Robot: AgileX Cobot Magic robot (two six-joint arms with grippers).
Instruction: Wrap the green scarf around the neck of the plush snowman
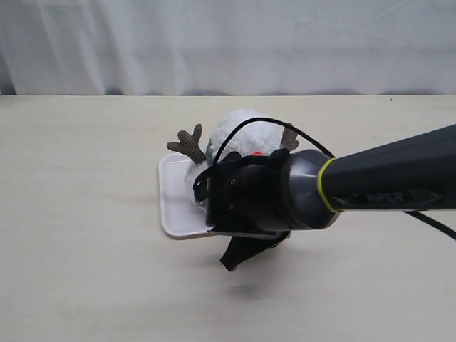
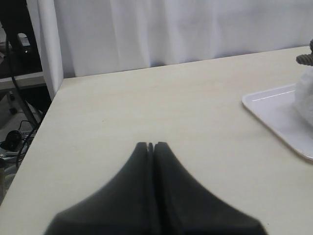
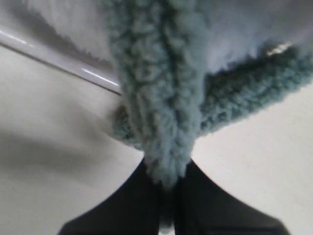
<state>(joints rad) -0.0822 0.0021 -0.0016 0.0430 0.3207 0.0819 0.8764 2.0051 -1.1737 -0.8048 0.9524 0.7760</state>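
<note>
The plush snowman (image 1: pixel 246 128) lies on a white tray (image 1: pixel 171 199). Two brown twig arms stick up and the orange nose (image 1: pixel 258 153) shows just above my right arm, which hides the neck. My right gripper (image 1: pixel 231 260) hangs at the tray's near edge. In the right wrist view this gripper (image 3: pixel 168 178) is shut on the fuzzy green scarf (image 3: pixel 161 98), which runs up against the snowman's white fluff (image 3: pixel 244 29). My left gripper (image 2: pixel 150 146) is shut on nothing and sits over bare table, well away from the tray (image 2: pixel 274 112) and the snowman (image 2: pixel 305 93).
The pale wooden table (image 1: pixel 85 271) stretches around the tray, with a white curtain (image 1: pixel 228 43) behind it. In the left wrist view the table's side edge (image 2: pixel 46 112) drops off to cables and gear on the floor.
</note>
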